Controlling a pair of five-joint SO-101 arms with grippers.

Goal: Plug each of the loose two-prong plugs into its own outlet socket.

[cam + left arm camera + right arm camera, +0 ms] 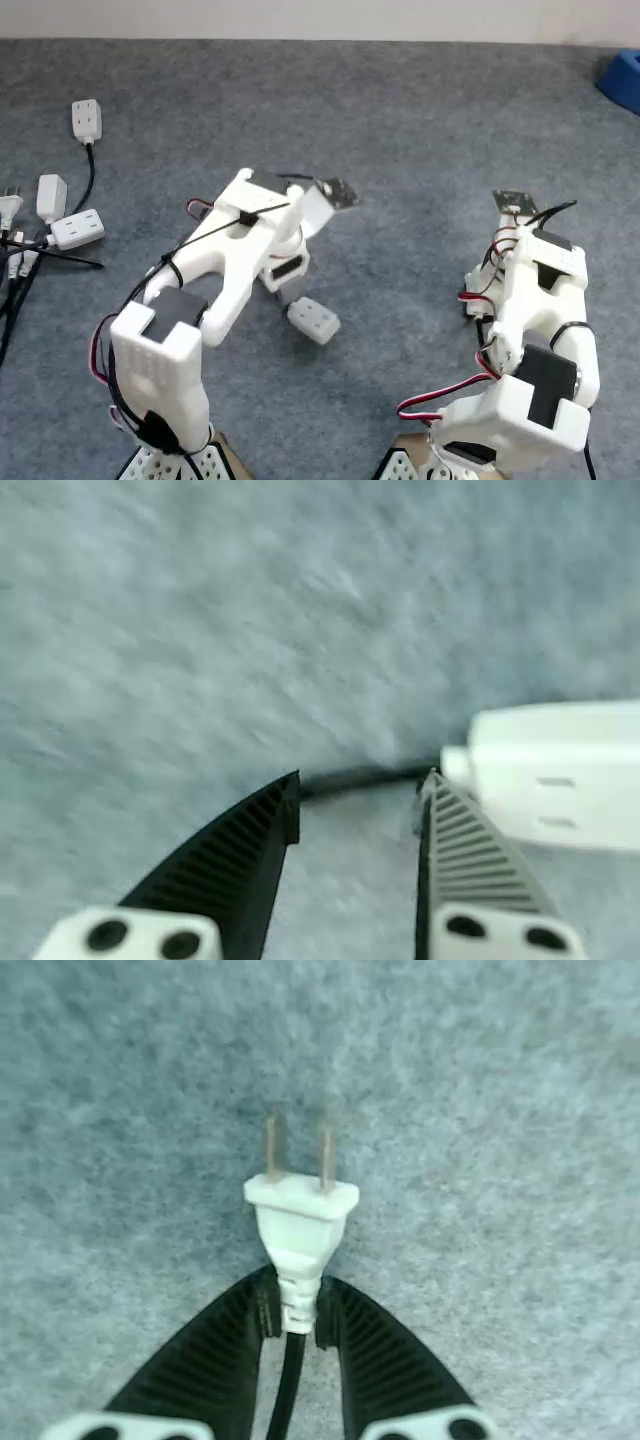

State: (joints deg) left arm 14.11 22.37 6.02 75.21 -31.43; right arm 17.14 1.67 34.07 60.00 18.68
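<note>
The right gripper (298,1310) is clamped on the neck of a white two-prong plug (300,1215), just where the black cord leaves the body. The plug's long axis runs straight out from the fingers, and its prongs (272,1145) lead, bare over the grey carpet.

The left gripper (360,790) stands with its fingers apart, a black lead (350,778) crossing between the tips. The view is smeared here, so I cannot tell whether either finger touches that lead. Just beside one finger lies a white outlet socket (555,775), with two slots showing on its face.

From above, this socket (313,320) rests on the carpet between the two arms, right at the left arm and well apart from the right. I judge the coming move turns on that: the held plug must travel toward the left arm, prongs lined up with the slots.

Further sockets (77,229) and another loose plug (8,205) lie far off past the left arm.
</note>
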